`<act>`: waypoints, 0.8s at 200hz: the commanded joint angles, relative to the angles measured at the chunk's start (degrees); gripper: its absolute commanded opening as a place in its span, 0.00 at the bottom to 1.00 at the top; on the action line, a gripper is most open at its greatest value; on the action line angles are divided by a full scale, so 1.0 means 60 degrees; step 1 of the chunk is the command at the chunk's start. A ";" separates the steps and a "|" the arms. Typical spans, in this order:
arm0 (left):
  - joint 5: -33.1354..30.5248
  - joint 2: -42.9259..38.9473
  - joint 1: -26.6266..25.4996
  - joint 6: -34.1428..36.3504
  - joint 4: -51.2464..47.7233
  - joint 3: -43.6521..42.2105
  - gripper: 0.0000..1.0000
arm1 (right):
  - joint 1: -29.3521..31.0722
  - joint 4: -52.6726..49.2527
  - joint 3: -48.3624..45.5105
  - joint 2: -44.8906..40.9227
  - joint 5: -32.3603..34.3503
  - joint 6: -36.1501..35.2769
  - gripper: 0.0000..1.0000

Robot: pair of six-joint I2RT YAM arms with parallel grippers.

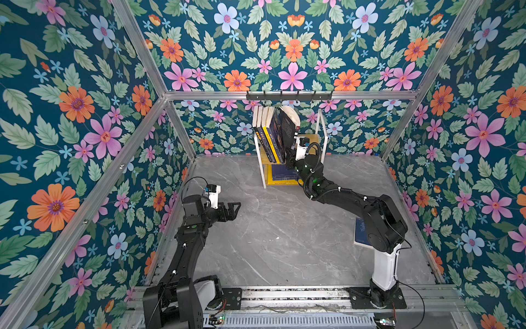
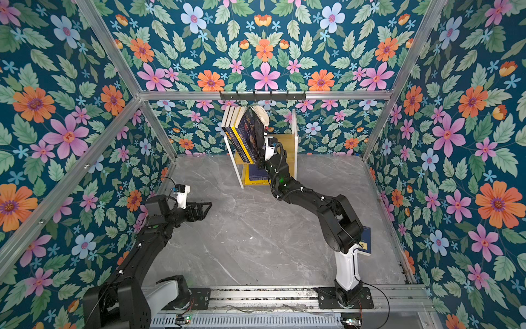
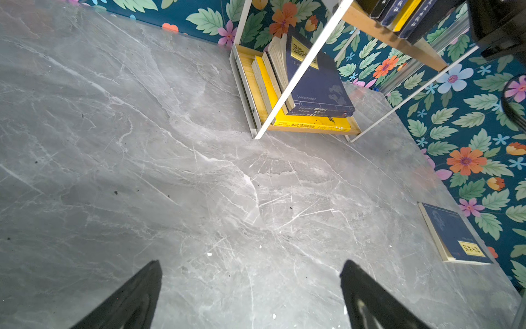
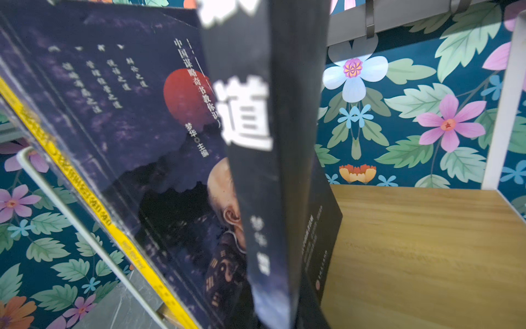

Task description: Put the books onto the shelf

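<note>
The black paperback (image 1: 288, 131), judged light, thin and floppy, leans on the upper board of the shelf (image 1: 313, 139) against the row (image 1: 269, 128), right jaws pinching it low by the stiffer spine; left jaws spread above the tabletop (image 1: 270, 228), where one navy book (image 3: 452, 230) lies

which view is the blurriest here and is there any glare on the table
Right wrist view: the black book close to the lens is soft, its white title smeared; the shelf board behind is sharper. Left wrist view: the fingers are out of focus, the table crisp with a mild sheen, no hard glare. Both top views: sharp, evenly lit.
</note>
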 commanded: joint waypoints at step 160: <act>0.0068 -0.0109 0.0011 0.0067 0.0244 -0.0096 1.00 | 0.0018 -0.0804 -0.0264 -0.0261 -0.1826 -0.0026 0.35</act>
